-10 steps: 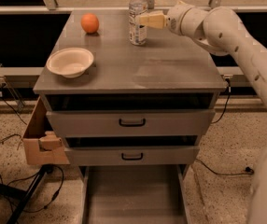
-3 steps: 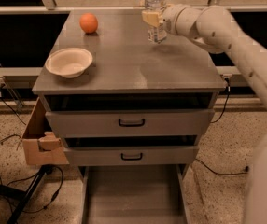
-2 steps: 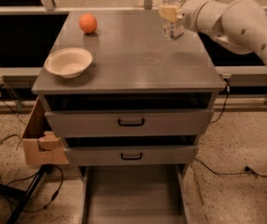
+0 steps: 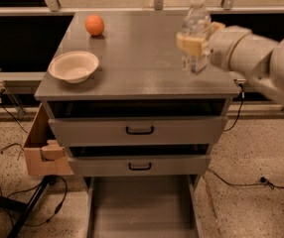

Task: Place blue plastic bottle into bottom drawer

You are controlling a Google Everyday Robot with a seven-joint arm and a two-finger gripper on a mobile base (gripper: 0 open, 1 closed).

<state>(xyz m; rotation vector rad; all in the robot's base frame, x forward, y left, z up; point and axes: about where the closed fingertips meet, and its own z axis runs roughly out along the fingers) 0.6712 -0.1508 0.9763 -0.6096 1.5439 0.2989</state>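
Note:
My gripper (image 4: pixel 193 43) is shut on the blue plastic bottle (image 4: pixel 195 21), a small clear bottle with a white cap, and holds it upright in the air above the right side of the grey cabinet top (image 4: pixel 137 58). My white arm (image 4: pixel 256 58) reaches in from the right. The bottom drawer (image 4: pixel 142 209) is pulled out at the foot of the cabinet, a long grey tray with low side walls, and nothing lies in it.
An orange (image 4: pixel 95 25) sits at the back left of the cabinet top. A white bowl (image 4: pixel 74 67) sits at the front left. Two drawers with black handles (image 4: pixel 139 130) are slightly open. A cardboard box (image 4: pixel 42 150) stands on the floor at the cabinet's left. Cables lie on the floor.
The bottle has been lifted off the cabinet top and carried to the right and towards the front in my gripper. The orange and the bowl have not moved.

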